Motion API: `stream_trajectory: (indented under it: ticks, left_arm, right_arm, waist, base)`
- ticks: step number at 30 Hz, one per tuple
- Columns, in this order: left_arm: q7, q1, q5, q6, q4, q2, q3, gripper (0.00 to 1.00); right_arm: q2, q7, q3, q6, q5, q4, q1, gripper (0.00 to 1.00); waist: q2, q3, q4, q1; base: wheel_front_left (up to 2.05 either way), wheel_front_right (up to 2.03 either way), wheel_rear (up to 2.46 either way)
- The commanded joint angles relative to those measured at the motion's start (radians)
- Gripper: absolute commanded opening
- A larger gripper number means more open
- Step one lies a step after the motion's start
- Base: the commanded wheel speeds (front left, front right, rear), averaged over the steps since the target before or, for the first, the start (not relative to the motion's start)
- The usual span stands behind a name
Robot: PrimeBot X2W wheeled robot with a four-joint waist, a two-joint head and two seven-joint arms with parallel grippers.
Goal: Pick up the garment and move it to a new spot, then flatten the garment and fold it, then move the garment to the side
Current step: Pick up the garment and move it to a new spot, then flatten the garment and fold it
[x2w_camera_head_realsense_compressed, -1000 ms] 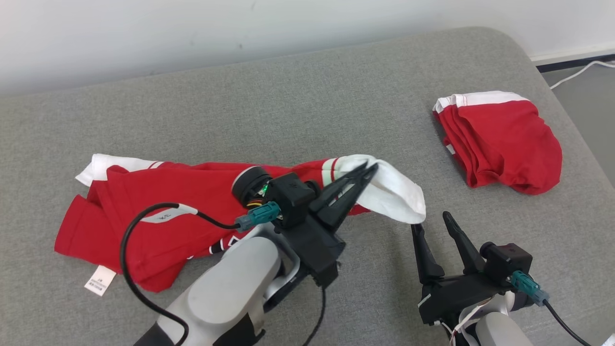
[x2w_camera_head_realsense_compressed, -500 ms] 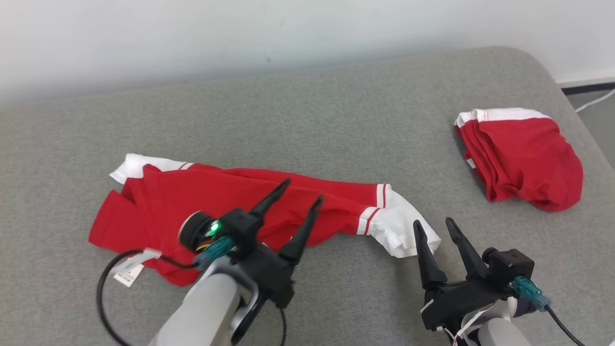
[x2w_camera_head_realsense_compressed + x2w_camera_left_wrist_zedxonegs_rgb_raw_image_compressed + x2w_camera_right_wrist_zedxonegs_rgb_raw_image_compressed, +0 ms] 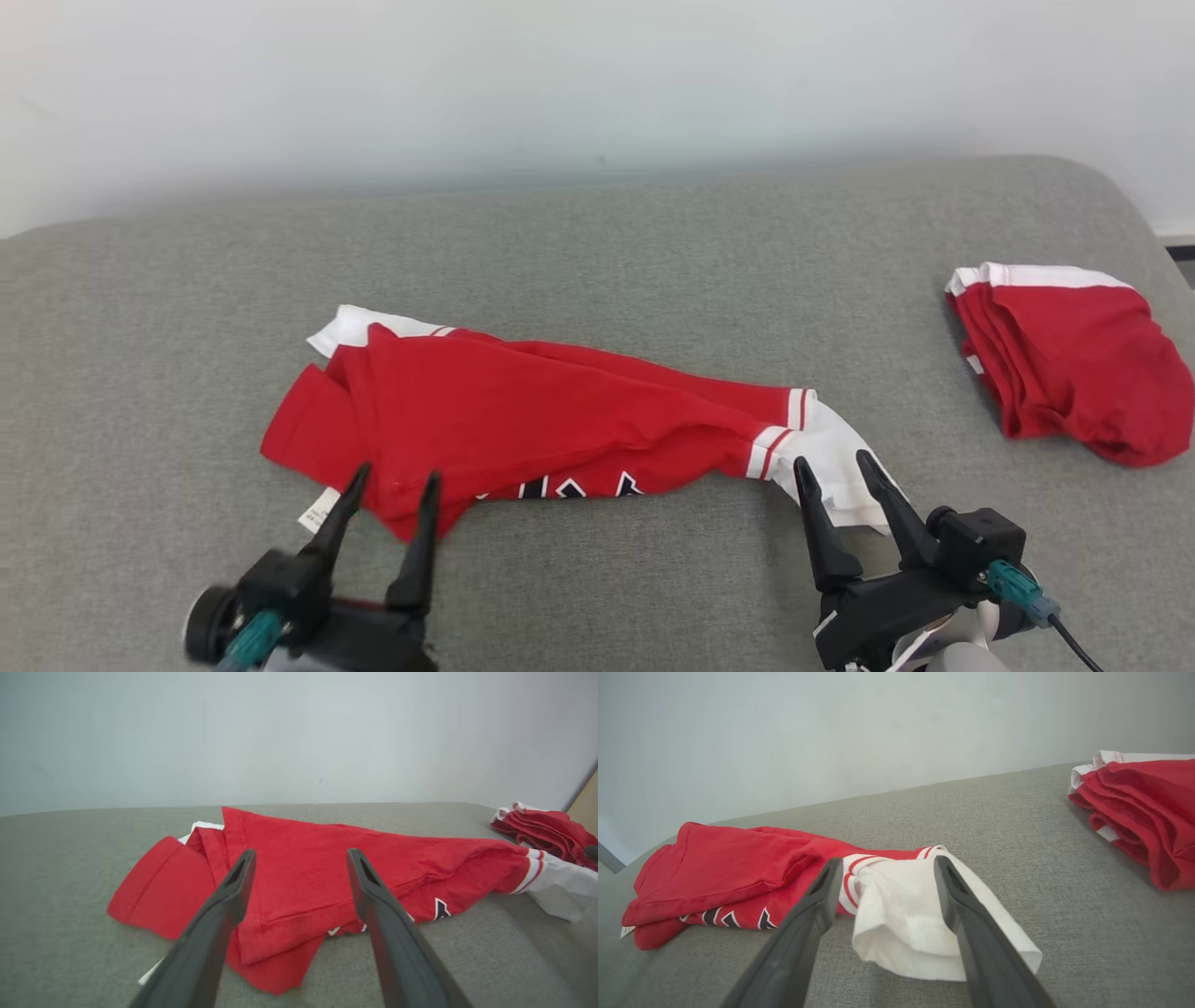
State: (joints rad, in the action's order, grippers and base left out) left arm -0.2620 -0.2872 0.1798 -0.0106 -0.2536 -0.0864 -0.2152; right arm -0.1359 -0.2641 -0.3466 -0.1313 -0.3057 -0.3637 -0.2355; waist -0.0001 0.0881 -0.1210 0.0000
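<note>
The garment [image 3: 560, 411], a red shirt with white sleeves, lies bunched in a long crumpled strip across the middle of the grey upholstered surface [image 3: 597, 243]. It is folded over itself in several layers, with black lettering peeking out along the near edge. Its white sleeve [image 3: 840, 457] trails off the right end, and a small label [image 3: 317, 511] pokes out at the lower left.

Your left end effector [image 3: 397, 473] hangs just at the near left hem with its fingers spread and nothing between them. Your right end effector [image 3: 831, 457] is likewise wide open and empty, straddling the sleeve cuff.

Watch the layers. If you pinch at the left hem you may well catch two or three thicknesses at once, and the shirt would then lift as a wad and not open out. On the right, a grip on the loose cuff alone would probably stretch the sleeve while the body stays crumpled.

Pull unevenly and the strip is likely to twist. A folded red pile [image 3: 1064, 364] sits well apart at the far right, so a wide sweep that way could knock it loose.
</note>
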Motion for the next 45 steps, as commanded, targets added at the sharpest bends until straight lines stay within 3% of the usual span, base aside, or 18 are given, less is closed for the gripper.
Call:
stream_trajectory:
  ticks: [1,8,17,27,45]
  left_arm:
    - [-0.004,0.027,-0.013,0.000,0.008,0.000,0.017,1.00]
    - [-0.004,0.121,-0.030,-0.022,0.034,0.023,0.124,1.00]
    - [-0.004,0.136,-0.002,-0.042,0.034,0.035,0.141,1.00]
    - [-0.004,0.037,0.072,-0.076,-0.044,0.035,0.092,1.00]
    - [-0.004,-0.040,0.115,-0.107,-0.151,0.035,0.156,1.00]
  right_arm:
    - [-0.006,0.000,-0.004,0.001,0.006,0.002,0.007,1.00]
    - [-0.012,0.000,-0.003,0.001,0.008,-0.003,0.012,1.00]
    - [-0.021,0.000,0.015,0.001,0.017,-0.018,0.012,1.00]
    - [-0.025,0.000,0.010,0.001,0.006,-0.004,-0.020,1.00]
    - [-0.023,0.000,0.023,0.001,0.010,0.011,-0.032,1.00]
  waist:
    - [0.0001,-0.013,0.017,0.0000]
    - [0.0001,-0.017,0.051,0.0000]
    - [0.0001,0.006,0.064,0.0000]
    - [0.0001,0.062,0.013,0.0000]
    - [0.0001,0.110,-0.043,0.0000]
  base:
    - [0.00,0.00,0.00]
    - [0.00,0.00,0.00]
    - [0.00,0.00,0.00]
    - [0.00,0.00,0.00]
    - [0.00,0.00,0.00]
